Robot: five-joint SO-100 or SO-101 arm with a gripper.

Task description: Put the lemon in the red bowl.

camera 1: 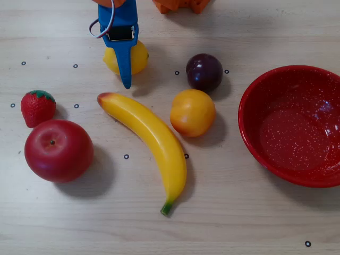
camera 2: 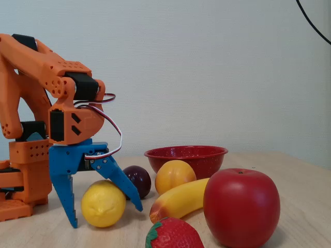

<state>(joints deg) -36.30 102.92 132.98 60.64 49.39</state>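
The lemon (camera 1: 139,57) (camera 2: 103,203) lies on the table near the arm's base, at the top left of the overhead view. My blue gripper (camera 1: 121,66) (camera 2: 105,216) straddles it, open. One finger stands almost upright at the lemon's left in the fixed view. The other finger slants down close against its right side. The overhead view shows only the slanted finger, lying across the lemon. The red bowl (camera 1: 297,127) (camera 2: 186,154) sits empty at the right of the overhead view, far from the gripper.
A banana (camera 1: 149,133), an orange-yellow fruit (camera 1: 192,112) and a dark plum (camera 1: 204,71) lie between the lemon and the bowl. A red apple (camera 1: 58,150) and a strawberry (camera 1: 37,107) sit at the left. The orange arm base (camera 2: 20,175) stands behind the gripper.
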